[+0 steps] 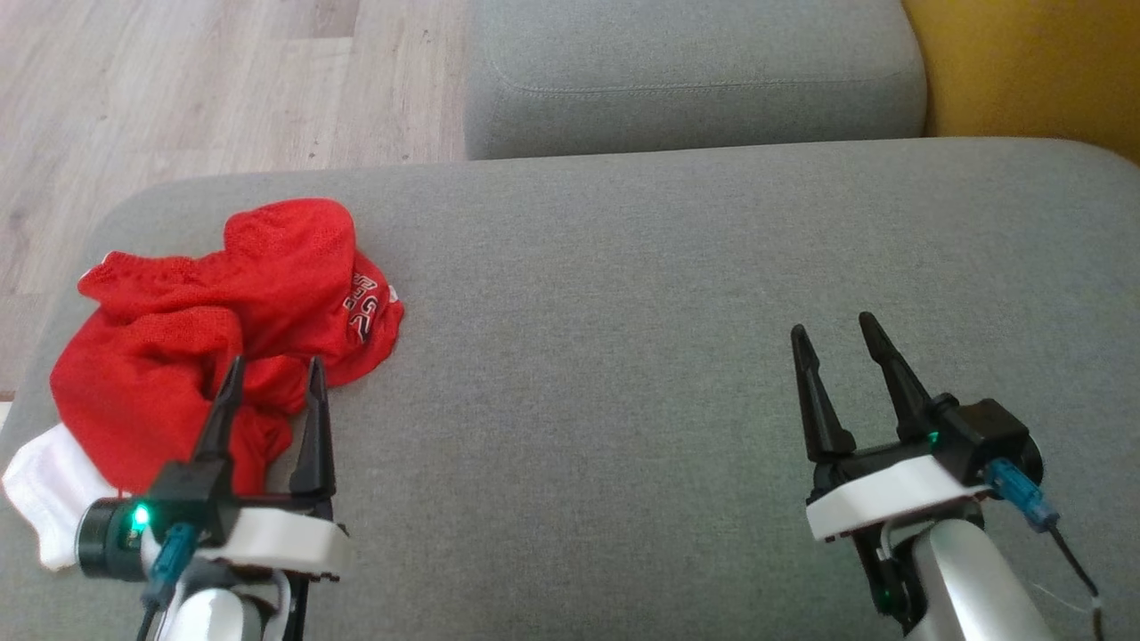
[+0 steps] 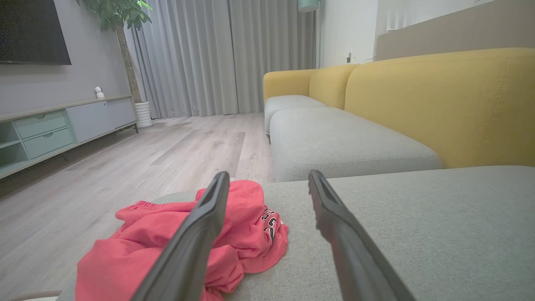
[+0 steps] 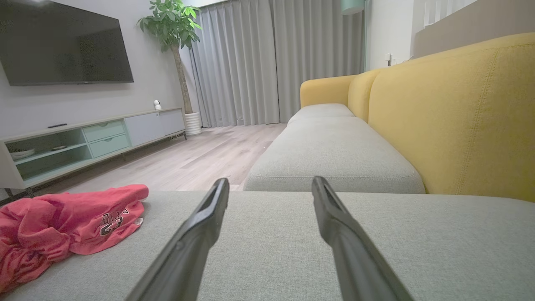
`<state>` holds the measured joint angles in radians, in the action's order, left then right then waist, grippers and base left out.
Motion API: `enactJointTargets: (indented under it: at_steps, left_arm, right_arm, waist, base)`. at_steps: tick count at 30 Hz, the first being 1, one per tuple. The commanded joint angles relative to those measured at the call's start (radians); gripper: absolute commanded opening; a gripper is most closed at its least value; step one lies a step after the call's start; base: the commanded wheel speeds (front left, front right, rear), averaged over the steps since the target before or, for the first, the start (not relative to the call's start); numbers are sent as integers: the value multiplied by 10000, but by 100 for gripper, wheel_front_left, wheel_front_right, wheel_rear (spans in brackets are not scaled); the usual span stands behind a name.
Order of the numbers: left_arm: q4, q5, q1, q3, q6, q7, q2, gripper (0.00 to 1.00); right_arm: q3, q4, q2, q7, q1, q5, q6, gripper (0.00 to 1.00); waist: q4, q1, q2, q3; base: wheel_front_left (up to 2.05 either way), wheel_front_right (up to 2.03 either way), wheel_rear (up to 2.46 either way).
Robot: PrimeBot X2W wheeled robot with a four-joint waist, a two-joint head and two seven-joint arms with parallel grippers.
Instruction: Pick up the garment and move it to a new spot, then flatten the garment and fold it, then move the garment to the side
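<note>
I'm driving in a home living room. Ahead of my right gripper (image 3: 269, 182) runs a sofa (image 3: 334, 154) with grey seats and yellow backs. Off to the gripper's left are a wall-mounted TV (image 3: 62, 46), a low media cabinet (image 3: 96, 138), a potted tree (image 3: 175, 25), long grey curtains (image 3: 250, 62) and a wood-look floor (image 3: 200, 159).

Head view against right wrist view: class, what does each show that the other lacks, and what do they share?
Head view's own: the open left gripper over the crumpled red garment, and a white cloth beside the garment. Right wrist view's own: a television, a potted plant, curtains and a low cabinet. Shared: the garment on the grey cushion, the open right gripper over bare cushion, the wood floor.
</note>
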<state>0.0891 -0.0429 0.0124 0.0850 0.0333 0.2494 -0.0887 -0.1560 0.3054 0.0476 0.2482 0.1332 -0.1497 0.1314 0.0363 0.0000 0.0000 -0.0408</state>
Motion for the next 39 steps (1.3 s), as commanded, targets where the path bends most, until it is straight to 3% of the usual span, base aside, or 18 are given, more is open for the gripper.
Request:
enactJointTargets:
  at_steps: [1, 21, 39]
  left_arm:
    - [-359, -21, -482, -380, -82, 124, -47, 100]
    - [-244, -56, -504, -665, -403, 124, 182, 100]
    - [15, -74, -378, -1280, -561, 124, 232, 100]
  right_arm:
    - [-191, -357, 26, 135, 587, -57, -7, 100]
    - [-324, -412, 26, 136, 489, -302, -7, 100]
    - [-1044, -611, 26, 136, 321, -1131, -7, 100]
  waist:
    - [-4, 0, 0, 3]
    - [217, 0, 0, -22]
    - [3101, 0, 0, -81]
  base:
    - [0, 0, 0]
    - [0, 0, 0]
    - [0, 0, 0]
